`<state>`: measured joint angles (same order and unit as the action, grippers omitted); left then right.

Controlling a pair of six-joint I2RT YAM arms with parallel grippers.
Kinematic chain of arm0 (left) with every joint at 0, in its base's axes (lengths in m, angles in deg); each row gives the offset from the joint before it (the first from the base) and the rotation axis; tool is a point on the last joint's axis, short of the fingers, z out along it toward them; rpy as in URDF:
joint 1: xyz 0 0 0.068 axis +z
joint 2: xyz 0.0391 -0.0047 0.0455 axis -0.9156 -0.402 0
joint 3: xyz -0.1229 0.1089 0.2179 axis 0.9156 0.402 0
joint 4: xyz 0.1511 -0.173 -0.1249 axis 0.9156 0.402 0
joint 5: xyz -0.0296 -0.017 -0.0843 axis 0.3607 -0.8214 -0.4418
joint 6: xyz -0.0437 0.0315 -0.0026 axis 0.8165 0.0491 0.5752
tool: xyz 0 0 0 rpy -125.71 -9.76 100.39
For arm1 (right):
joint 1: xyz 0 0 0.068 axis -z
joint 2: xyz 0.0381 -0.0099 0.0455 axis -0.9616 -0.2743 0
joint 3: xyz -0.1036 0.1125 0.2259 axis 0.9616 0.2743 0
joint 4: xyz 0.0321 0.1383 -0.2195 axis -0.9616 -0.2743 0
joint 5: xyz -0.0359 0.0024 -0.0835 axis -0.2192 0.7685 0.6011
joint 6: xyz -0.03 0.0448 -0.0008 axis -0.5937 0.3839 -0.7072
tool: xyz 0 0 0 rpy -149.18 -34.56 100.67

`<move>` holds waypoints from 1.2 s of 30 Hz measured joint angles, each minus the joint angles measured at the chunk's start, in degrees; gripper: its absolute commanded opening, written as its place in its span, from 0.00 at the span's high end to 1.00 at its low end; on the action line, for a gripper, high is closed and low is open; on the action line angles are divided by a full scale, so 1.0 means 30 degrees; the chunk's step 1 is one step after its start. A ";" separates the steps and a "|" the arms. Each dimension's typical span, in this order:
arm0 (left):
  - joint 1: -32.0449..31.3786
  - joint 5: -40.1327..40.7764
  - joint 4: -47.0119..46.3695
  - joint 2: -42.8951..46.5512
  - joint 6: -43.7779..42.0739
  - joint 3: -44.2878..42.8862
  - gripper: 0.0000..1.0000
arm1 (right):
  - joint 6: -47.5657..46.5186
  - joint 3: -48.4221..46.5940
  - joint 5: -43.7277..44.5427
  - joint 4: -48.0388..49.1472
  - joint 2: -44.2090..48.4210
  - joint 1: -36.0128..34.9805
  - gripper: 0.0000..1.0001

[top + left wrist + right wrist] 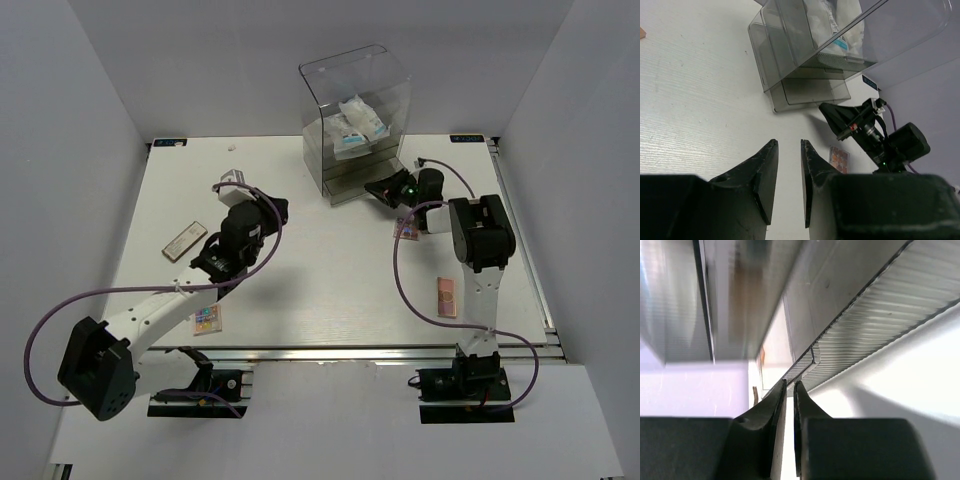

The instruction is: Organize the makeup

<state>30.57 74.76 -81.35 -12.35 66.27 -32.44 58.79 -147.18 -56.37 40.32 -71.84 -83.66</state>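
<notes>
Two white packets with blue print [355, 125] lie in the upper part of the clear acrylic box [385, 75]. Flat palettes lie on the table: a tan one [186, 240] at the left, a coloured one [208, 318] by the left arm, a pink one [446, 296] at the right, and one [408, 230] under the right arm, which also shows in the left wrist view [839, 157]. My left gripper [789, 145] is open and empty above bare table. My right gripper [791, 384] is almost shut, its tips at the box's bottom drawer lip [812, 357]. No tan bottles show.
The acrylic box [790, 60] stands at the table's back centre, its bottom drawer [810, 92] a little out. The right arm's wrist [875, 135] is low beside it. White walls enclose the table on three sides.
</notes>
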 measured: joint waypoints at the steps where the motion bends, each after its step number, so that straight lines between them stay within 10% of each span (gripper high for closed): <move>1: 0.0000 0.0015 0.0029 0.0102 0.0044 0.0036 0.64 | 0.0007 0.0729 -0.0036 0.0204 0.0379 0.0095 1.00; 4: 0.0000 0.0058 0.0270 0.0226 0.0153 0.0036 0.57 | -0.0007 0.2849 -0.0335 0.0809 0.1530 0.0364 1.00; 8: 0.0000 0.0073 0.0707 0.0233 0.0313 0.0036 0.34 | -0.0583 0.4051 -0.1056 0.1115 0.2157 0.0554 0.48; 11: 0.0022 0.0131 0.1158 0.0233 0.0517 0.0029 0.26 | -0.1676 0.4000 -0.1814 0.0612 0.2142 0.0605 0.33; 18: 0.1144 -0.0022 0.4612 -0.0087 0.1217 -0.1443 0.28 | -0.4160 0.3009 -0.3169 -0.1515 0.2382 0.0670 0.11; 27: 0.7519 -0.3993 1.0353 -0.4437 0.1180 -0.5843 0.19 | -0.9996 0.3519 -0.3971 -0.7257 0.6892 0.0707 0.11; 36: 0.9362 -0.4473 1.4921 -1.3114 -0.0576 -1.2757 0.02 | -1.7537 0.2579 -0.3956 -1.3573 0.9537 0.0707 0.11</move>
<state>58.66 61.34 -36.58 -51.70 64.54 -70.71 6.18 -139.44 -68.24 -0.40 -43.23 -81.54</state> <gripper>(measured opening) 0.959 0.894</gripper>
